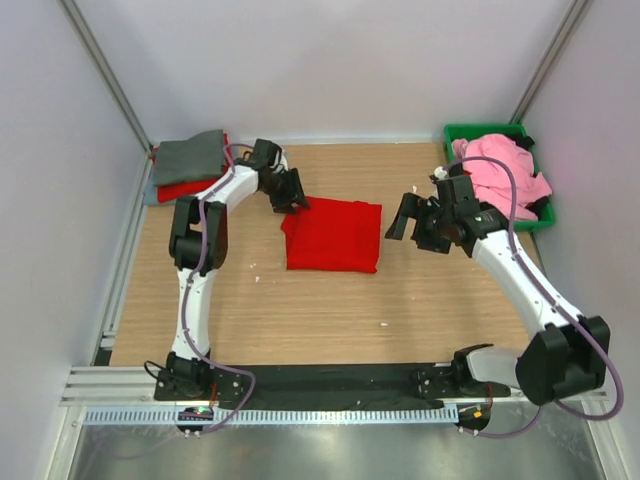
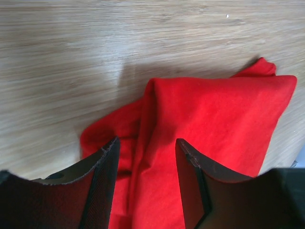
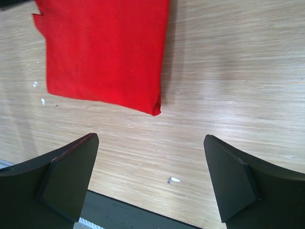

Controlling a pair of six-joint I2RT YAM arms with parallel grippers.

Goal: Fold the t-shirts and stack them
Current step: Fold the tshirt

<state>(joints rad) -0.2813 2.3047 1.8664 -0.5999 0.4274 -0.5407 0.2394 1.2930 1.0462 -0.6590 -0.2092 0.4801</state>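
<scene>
Red shirt [image 1: 333, 235] is mid-worktop, folded to a near-square slab, slightly longer left-right in the top view. Right and lower edges are clean. The upper-left corner is rumpled, with a loose flap bunched out past the fold.

Left jaws [image 2: 147, 143] are right on that rumpled corner, pointing down at it. They stand part-open and straddle a ridge of the cloth. There's a gap on both sides, so I read it as no pinch yet.

Right jaws [image 3: 150, 138] are wide open and holding nothing. They hover over bare worktop [image 1: 300, 310] just off the shirt's right edge, apart from it. In the right wrist view the shirt's near corner sits straight above the gap between the jaws.

The stack is in the upper left of the top view: grey shirt [image 1: 192, 152] on top, another red one [image 1: 185, 188] under it, and a blue-grey edge [image 1: 152, 192] at the bottom. It lies well apart from the folded shirt, beyond the left arm. Green bin [image 1: 480, 131] is upper right, with the pink shirt [image 1: 500, 165] heaped in it.

My read: the fold is basically done, and what's left is to tidy the corner or carry the shirt to the stack. The left arm is on the shirt and on the stack side. The carry direction is up-left, roughly along the shirt's long axis.

Risk: a one-corner grab on the loose flap could pull the fold open. The right jaws are close enough to take the opposite edge.
</scene>
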